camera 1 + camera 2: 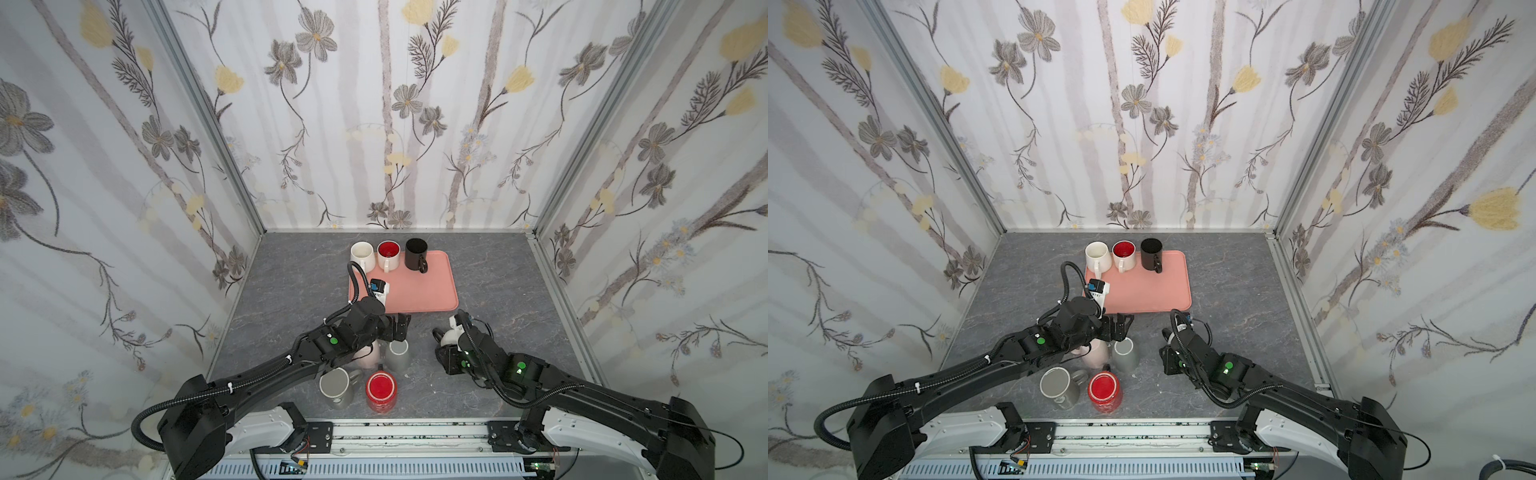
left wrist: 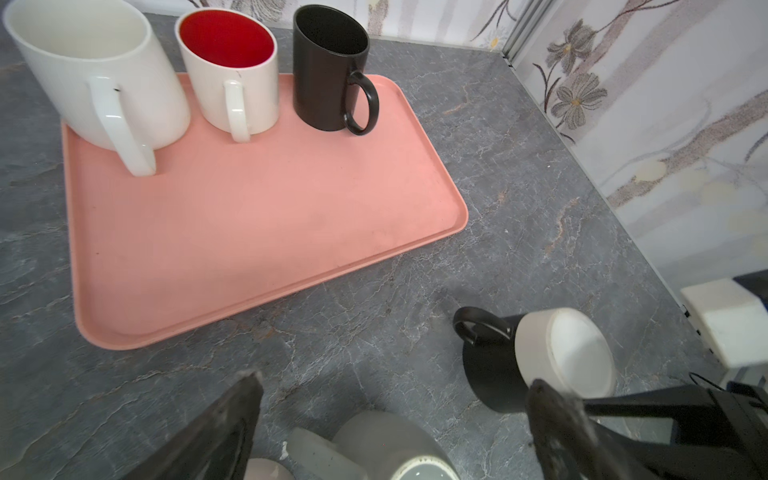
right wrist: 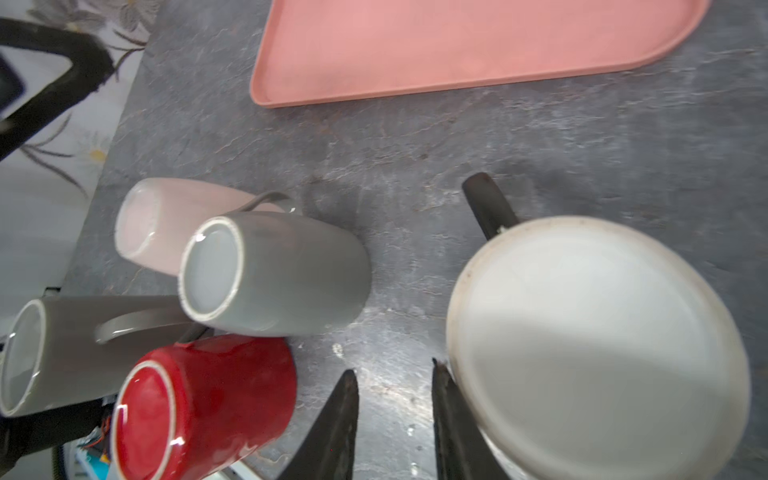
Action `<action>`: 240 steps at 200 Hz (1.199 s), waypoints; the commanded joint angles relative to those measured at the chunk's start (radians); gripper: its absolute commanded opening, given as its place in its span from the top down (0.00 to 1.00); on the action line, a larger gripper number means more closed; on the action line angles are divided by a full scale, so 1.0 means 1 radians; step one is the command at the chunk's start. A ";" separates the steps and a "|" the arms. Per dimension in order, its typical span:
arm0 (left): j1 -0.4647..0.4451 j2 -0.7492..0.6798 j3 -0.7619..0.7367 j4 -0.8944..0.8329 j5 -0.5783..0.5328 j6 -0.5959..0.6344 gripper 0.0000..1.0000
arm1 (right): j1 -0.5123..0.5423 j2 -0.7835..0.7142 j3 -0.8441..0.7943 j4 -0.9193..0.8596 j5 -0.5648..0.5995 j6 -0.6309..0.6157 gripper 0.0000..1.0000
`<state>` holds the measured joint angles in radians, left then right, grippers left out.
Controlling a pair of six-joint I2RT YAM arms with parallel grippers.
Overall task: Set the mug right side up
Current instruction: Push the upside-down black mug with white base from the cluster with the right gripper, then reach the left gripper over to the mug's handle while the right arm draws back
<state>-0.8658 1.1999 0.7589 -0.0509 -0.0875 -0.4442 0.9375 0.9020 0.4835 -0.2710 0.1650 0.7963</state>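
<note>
A black mug [image 3: 598, 345] with a white base stands upside down on the grey table, its black handle [image 3: 488, 203] pointing toward the tray. It also shows in the left wrist view [image 2: 565, 353] and in a top view [image 1: 449, 336]. My right gripper [image 3: 392, 368] is down beside it. Its jaws stand a little apart with only table between them, and one finger [image 3: 451, 415] lies close against the mug's side. My left gripper [image 2: 395, 382] hangs wide open above an upside-down grey mug [image 2: 386, 440], holding nothing.
Near the front stand several upside-down mugs: pink [image 1: 368, 353], grey [image 1: 397, 355], taupe [image 1: 334, 384] and red [image 1: 381, 390]. A pink tray [image 1: 419, 295] behind them carries a white mug [image 1: 361, 253], a red-lined white mug [image 1: 388, 253] and a black mug [image 1: 417, 253], all upright.
</note>
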 commanded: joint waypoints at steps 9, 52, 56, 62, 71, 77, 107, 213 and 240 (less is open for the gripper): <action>0.000 0.055 0.024 0.086 0.086 0.017 0.00 | -0.074 -0.095 -0.054 -0.072 0.076 0.040 0.66; -0.016 0.240 0.164 0.083 0.149 0.067 0.09 | -0.100 -0.171 0.000 -0.073 0.041 -0.057 0.46; -0.021 0.260 0.179 0.080 0.155 0.079 0.09 | -0.099 -0.178 0.012 -0.068 0.029 -0.077 0.44; -0.030 0.292 0.202 0.071 0.165 0.095 0.10 | -0.099 -0.184 0.039 -0.077 0.030 -0.094 0.42; -0.049 0.340 0.240 0.052 0.179 0.121 0.09 | -0.101 -0.186 0.085 -0.108 0.058 -0.116 0.40; -0.060 0.369 0.260 0.046 0.184 0.134 0.09 | -0.105 -0.187 0.112 -0.122 0.073 -0.139 0.39; -0.074 0.474 0.276 0.121 0.246 0.142 0.09 | -0.191 -0.191 0.203 -0.132 0.069 -0.207 0.36; -0.075 0.686 0.258 0.457 0.442 0.086 0.35 | -0.418 -0.287 0.156 -0.083 -0.061 -0.209 0.34; -0.077 0.701 0.232 0.515 0.485 0.067 0.34 | -0.433 -0.297 0.148 -0.090 -0.079 -0.206 0.34</action>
<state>-0.9417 1.8889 1.0046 0.3542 0.3382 -0.3477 0.5137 0.6144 0.6399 -0.3836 0.1211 0.5758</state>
